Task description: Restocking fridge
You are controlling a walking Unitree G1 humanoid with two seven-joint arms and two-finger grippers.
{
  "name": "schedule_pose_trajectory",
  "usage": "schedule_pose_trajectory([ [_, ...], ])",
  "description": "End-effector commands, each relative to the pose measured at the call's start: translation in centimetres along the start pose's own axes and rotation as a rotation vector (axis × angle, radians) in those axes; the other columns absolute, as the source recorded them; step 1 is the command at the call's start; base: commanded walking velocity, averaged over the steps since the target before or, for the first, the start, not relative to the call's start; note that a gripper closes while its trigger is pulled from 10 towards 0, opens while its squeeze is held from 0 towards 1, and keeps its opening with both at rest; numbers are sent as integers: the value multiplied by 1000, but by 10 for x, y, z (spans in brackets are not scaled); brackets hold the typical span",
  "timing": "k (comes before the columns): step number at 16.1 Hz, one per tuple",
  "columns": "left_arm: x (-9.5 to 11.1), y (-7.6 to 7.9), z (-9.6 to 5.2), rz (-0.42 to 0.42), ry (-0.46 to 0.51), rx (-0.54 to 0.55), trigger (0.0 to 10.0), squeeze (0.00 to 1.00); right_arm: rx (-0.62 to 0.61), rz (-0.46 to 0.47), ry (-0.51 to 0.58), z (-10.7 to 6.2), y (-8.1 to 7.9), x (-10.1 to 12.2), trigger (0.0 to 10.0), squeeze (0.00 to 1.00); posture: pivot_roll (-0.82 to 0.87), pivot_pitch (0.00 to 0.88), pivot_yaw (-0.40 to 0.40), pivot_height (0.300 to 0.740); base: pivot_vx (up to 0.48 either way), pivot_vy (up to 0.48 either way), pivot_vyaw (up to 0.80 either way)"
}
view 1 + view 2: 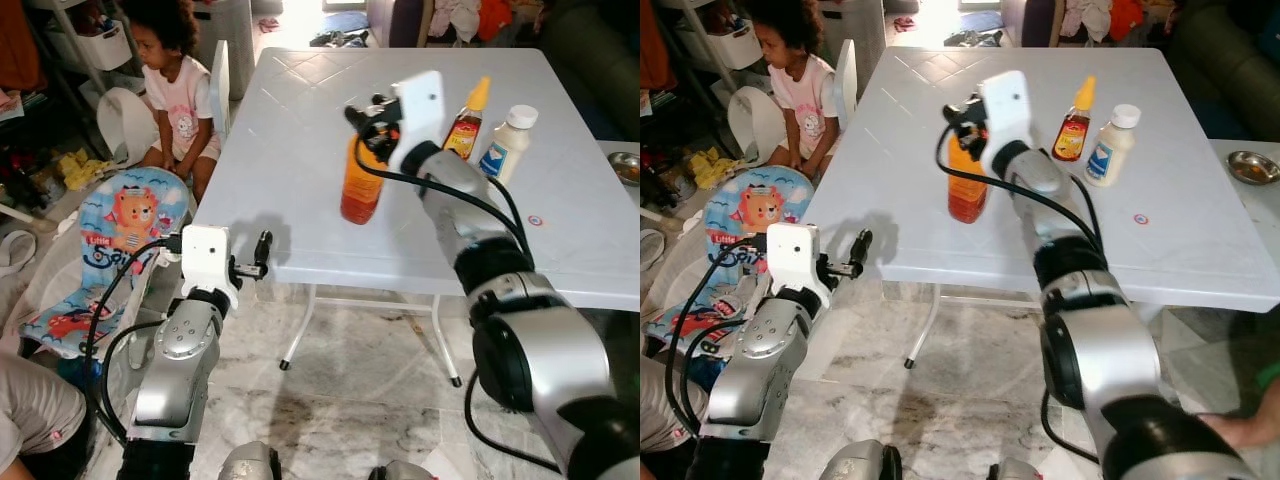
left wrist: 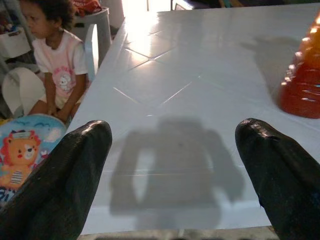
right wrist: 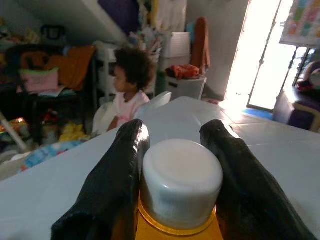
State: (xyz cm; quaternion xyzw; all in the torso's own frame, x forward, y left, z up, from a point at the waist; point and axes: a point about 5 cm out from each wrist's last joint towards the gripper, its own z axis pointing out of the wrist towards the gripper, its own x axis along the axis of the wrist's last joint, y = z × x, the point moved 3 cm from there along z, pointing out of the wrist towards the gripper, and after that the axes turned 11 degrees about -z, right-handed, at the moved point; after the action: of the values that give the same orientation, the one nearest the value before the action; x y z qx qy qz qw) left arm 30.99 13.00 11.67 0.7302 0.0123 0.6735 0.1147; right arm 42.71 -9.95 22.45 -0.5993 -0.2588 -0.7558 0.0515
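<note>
The orange juice bottle (image 1: 361, 185) stands upright on the white table (image 1: 290, 130), near the front edge, with 2 condiment bottles well apart at its 2 o'clock: a honey bottle (image 1: 466, 122) with a yellow nozzle and a white squeeze bottle (image 1: 507, 144). The right gripper (image 3: 172, 165) has its 2 fingers closed against either side of the white cap (image 3: 181, 181), pinching the bottle at its neck. The left gripper (image 1: 262, 252) hovers off the table's front edge at about 8 o'clock from the bottle, fingers spread wide and holding nothing.

The bottle looks full, so it is likely heavy for a pinch this high up; a smooth plastic cap could slip or let the body swing when lifted. A hold lower on the ribbed body would probably carry it more steadily, though the body may be too wide for the fingers. A child (image 1: 178, 80) sits beside the table at 10 o'clock, next to a baby bouncer (image 1: 120, 225)
</note>
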Motion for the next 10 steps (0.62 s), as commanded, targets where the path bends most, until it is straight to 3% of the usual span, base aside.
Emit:
schedule_pose_trajectory([
  [1,7,-5,4,15,27,27,10000,0,-49,-13,96,-5,7,19,0,0,45,0,30,740,0,0,0],
  [2,14,-9,8,30,55,58,10000,0,-77,-88,190,-18,5,34,0,0,37,0,34,740,0,0,0],
  [4,18,-12,9,34,79,82,10000,0,-91,-139,250,-32,-3,44,0,0,18,0,25,740,0,0,0],
  [6,18,-14,7,29,88,94,10000,0,-119,-149,285,-46,-11,52,0,0,11,0,17,740,0,0,0],
  [8,14,-14,4,19,96,115,10000,0,-148,-278,343,-69,-27,61,0,0,5,0,3,740,0,0,0],
  [10,10,-13,5,11,92,127,10000,0,-164,-287,331,-77,-34,59,0,0,-5,0,6,740,0,0,0],
])
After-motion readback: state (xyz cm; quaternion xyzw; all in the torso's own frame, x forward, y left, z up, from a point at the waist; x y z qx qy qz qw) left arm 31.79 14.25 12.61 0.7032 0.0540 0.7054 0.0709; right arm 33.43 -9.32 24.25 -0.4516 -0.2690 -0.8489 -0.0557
